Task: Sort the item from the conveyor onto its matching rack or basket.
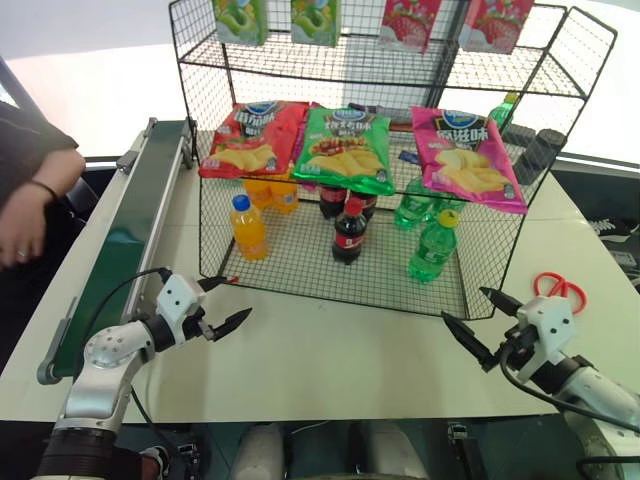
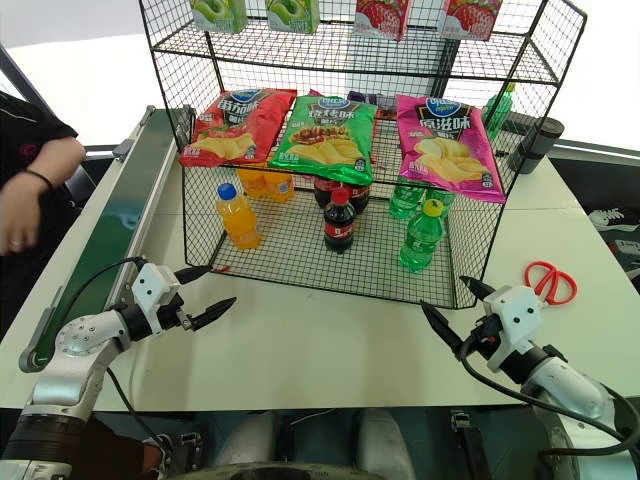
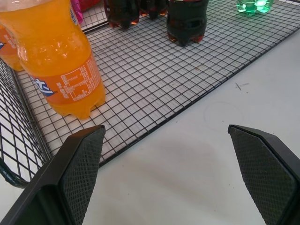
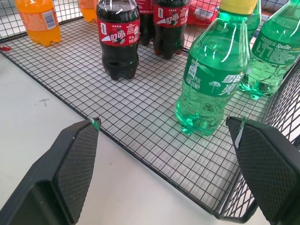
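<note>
The item, a green soda bottle with a yellow cap, stands upright on the bottom tier of the black wire rack, right of centre. My right gripper hovers open and empty over the white table just in front of the rack's right corner, and the bottle stands between its spread fingers in the right wrist view. At the rack's front left corner my left gripper is open and empty, facing an orange bottle. The dark green conveyor runs along the table's left edge with nothing on its visible belt.
An orange bottle, a cola bottle and more green bottles share the bottom tier. Chip bags lie on the middle tier. Red scissors lie at the right. A person's hand rests beside the conveyor.
</note>
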Available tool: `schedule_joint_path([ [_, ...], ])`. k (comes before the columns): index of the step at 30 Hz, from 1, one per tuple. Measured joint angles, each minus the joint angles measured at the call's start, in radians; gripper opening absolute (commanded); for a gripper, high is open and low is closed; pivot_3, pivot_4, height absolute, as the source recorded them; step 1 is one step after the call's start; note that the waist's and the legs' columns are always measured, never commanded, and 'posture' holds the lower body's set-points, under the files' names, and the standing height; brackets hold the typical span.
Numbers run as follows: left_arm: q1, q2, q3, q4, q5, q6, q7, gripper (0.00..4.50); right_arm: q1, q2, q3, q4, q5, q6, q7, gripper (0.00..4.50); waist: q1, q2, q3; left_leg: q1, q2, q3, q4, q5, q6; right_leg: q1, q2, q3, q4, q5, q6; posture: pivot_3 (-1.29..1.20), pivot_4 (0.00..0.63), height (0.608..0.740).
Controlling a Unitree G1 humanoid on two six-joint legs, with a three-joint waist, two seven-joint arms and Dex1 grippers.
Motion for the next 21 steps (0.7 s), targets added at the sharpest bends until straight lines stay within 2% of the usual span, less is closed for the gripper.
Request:
schedule_joint_path([
  [21,-0.027,-0.003,-0.025,0.009,0.008,-0.003,-0.005,4.50,-0.011,0.003,0.017,0.000,-0.006,-0.002,-0.004,4.45,0.000,0.000,0.000,0.000,0.000,0.000,0.000,0.000,0.000,0.000,0.001,0.000,0.000,0.000,0.000,0.00,0.150,0.740],
])
